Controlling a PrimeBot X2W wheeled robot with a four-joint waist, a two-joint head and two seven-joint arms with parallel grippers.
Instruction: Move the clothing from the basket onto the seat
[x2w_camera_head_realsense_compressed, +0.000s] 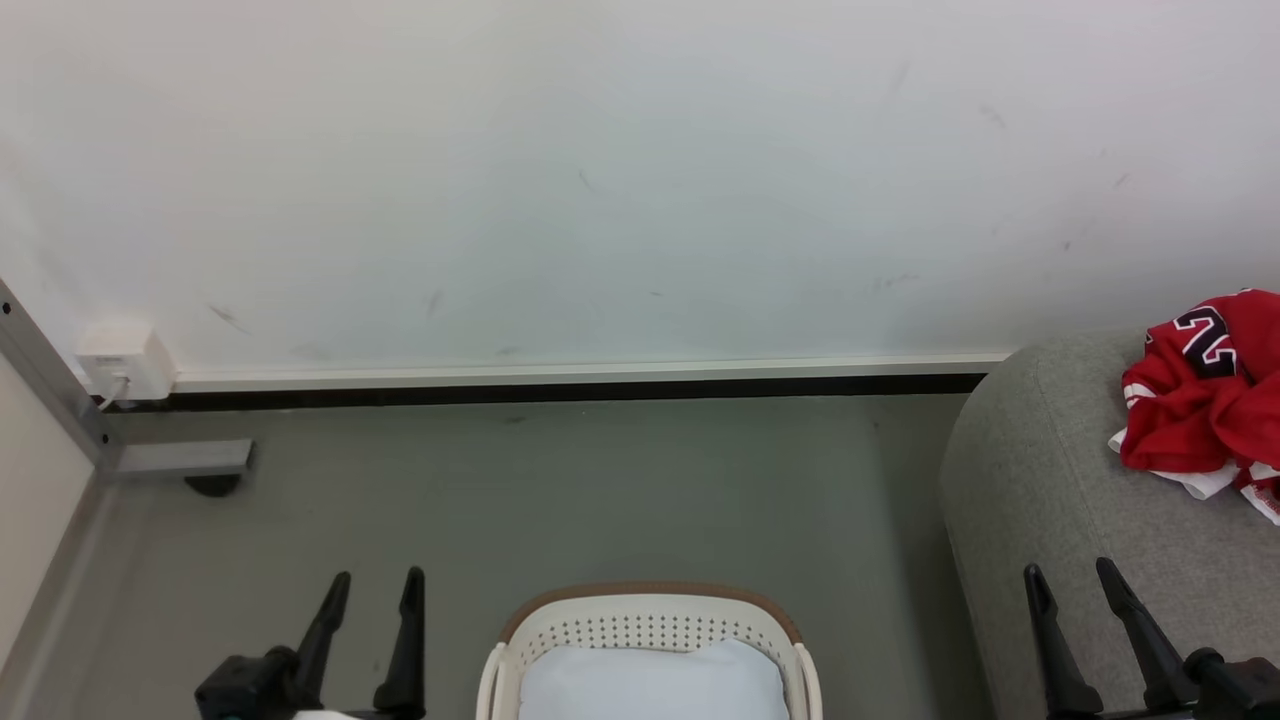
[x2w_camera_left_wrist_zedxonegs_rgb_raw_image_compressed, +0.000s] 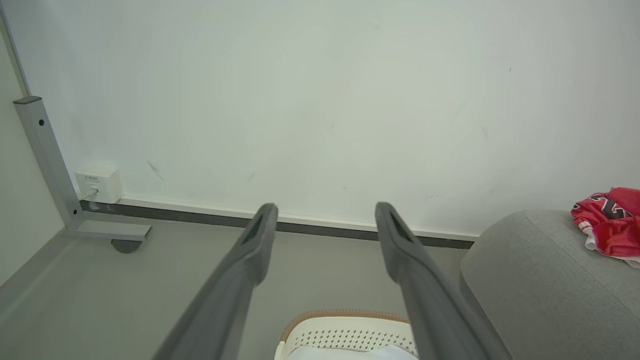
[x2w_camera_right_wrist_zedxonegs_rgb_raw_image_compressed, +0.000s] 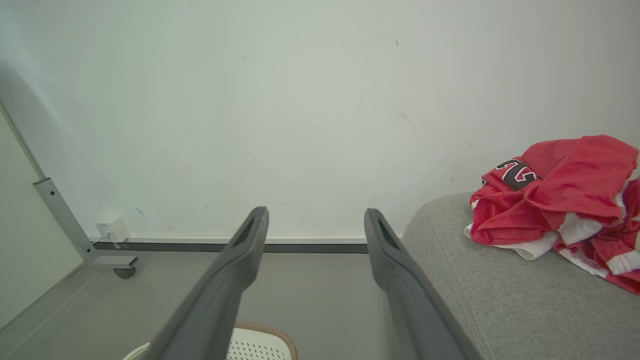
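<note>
While the basket at the near edge holds a pale cloth, bare floor stretches from it to the far wall. The red jersey lies crumpled on the seat, beyond and right of the right gripper; it and the left gripper stand spread wide, empty.

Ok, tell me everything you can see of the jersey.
The jersey is bright red, a thin fabric that looks like mesh, with white trim and a black, white-edged number showing near its top. It lies crumpled in a loose heap, not folded, on the grey seat, toward the wall. Only the seat touches it. Its right part runs past the head view's edge.
</note>
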